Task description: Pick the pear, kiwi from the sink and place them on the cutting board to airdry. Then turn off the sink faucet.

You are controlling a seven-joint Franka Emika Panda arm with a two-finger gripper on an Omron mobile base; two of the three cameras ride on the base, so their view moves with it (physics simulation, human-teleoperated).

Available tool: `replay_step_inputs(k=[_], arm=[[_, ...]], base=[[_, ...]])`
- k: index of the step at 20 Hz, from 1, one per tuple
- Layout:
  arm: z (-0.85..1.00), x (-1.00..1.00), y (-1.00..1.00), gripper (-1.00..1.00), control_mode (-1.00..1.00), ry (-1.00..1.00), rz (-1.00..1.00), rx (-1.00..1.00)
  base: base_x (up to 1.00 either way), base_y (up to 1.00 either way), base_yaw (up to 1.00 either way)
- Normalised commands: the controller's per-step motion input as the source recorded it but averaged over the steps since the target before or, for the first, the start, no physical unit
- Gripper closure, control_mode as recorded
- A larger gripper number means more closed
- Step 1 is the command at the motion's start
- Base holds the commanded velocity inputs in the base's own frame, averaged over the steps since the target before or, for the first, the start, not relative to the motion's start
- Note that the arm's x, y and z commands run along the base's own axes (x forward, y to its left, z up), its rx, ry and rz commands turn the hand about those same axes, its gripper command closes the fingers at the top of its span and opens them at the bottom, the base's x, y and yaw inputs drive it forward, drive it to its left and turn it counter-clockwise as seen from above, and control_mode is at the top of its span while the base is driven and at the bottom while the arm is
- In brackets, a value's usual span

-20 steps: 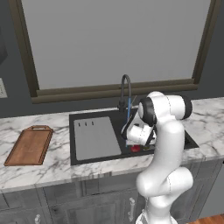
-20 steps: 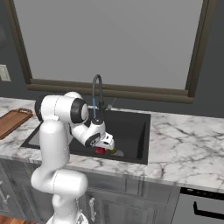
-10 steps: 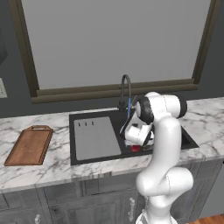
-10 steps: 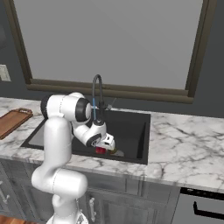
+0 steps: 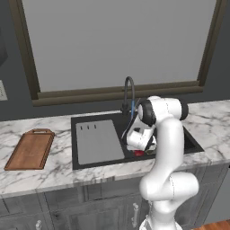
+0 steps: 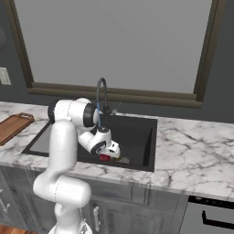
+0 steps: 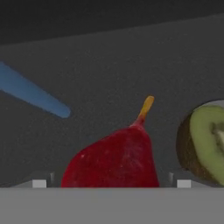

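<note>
Fingertips barely show for you in the hand view, just two small pale tips poking up at the bottom edge, one on each side of the pear (image 7: 114,158). So the gripper (image 7: 111,183) is spread wide around the red fruit, but you can't tell if the pads actually touch it, because the fruit's lower half is cut off there. Its orange stem points up and away from the hand.

Just beside it, to the right in that view, the kiwi (image 7: 204,141) shows a green cut face with a brown skin edge, and the frame crops about half of it. A blue streak of water (image 7: 33,92) slants across the dark sink floor (image 7: 131,65) further out.

From the base cameras you only get a sliver of red under the hand (image 5: 139,153), down in the basin near its front wall; the white wrist hides most of it, and the kiwi is hard to pick out.

The sink faucet (image 5: 129,93) arches up right behind the arm. The grey draining panel (image 5: 99,141) sits left of the basin, and the cutting board (image 5: 31,149) lies well apart on the marble counter (image 5: 54,173), far left.
</note>
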Motion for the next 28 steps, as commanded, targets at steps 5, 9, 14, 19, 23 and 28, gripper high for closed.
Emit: replay_step_inputs(k=[5,9,14,19,23,28], arm=[[-0.26,0.04,0.15,1.0,-1.0,0.02,-0.04,0.0],[-0.04,0.0,0.01,1.0,-1.0,0.0,-0.04,0.0],[0.06,0.0,-0.07,1.0,-1.0,-0.03,0.0,0.0],[0.3,0.0,-0.02,1.0,-1.0,-0.07,0.0,0.0],[0.52,0.0,-0.03,1.0,-1.0,-0.08,0.0,0.0],[0.53,0.0,-0.13,1.0,-1.0,-0.06,0.0,0.0]], base=[[0.0,0.0,0.0],[0.0,0.0,0.0],[0.0,0.0,0.0],[0.0,0.0,0.0],[0.0,0.0,0.0],[0.0,0.0,0.0]])
